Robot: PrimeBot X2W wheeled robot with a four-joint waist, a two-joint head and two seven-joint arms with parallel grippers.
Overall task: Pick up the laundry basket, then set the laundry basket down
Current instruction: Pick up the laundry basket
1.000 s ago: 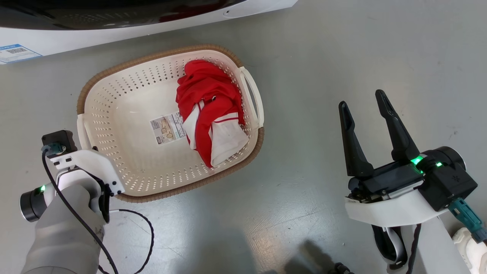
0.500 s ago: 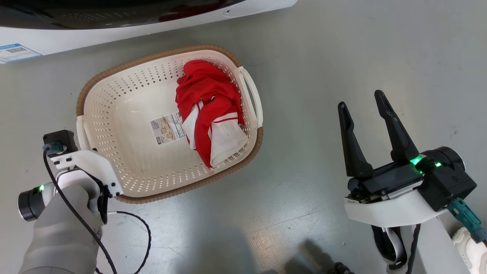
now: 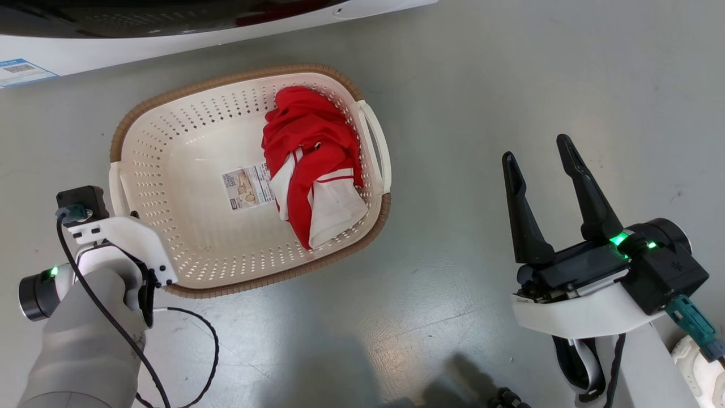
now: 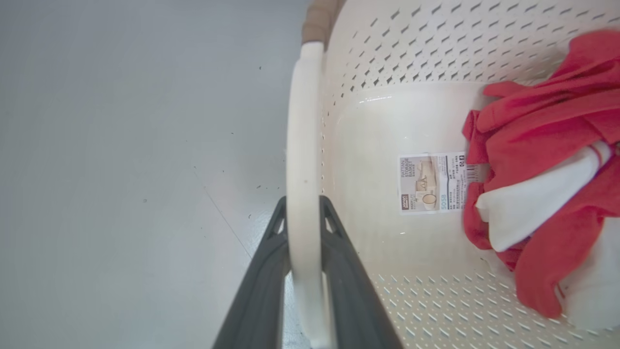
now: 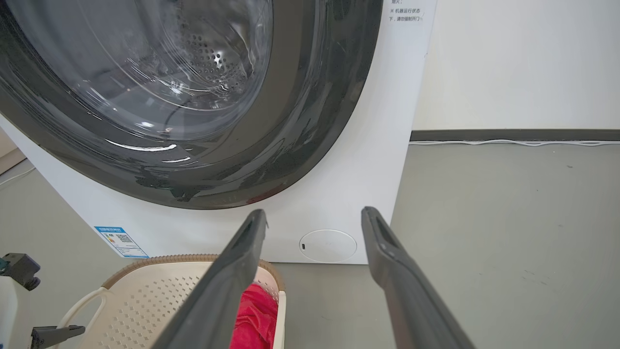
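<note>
Left gripper (image 4: 302,206) pinches the white handle (image 4: 302,121) of the laundry basket (image 3: 170,170) — it sits before the washing machine (image 3: 170,39), perhaps resting on the floor (image 3: 481,85); right gripper (image 3: 537,147) gapes empty, well apart, 2 fingers (image 3: 521,209) spread.

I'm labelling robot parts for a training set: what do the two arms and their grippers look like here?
Both the left gripper and right gripper have two long, tapered dark fingers. The right one's black body shows green lights, a white shell and a teal connector. The left arm has a grey sleeve, white bracket, green light and looping black cable.
</note>
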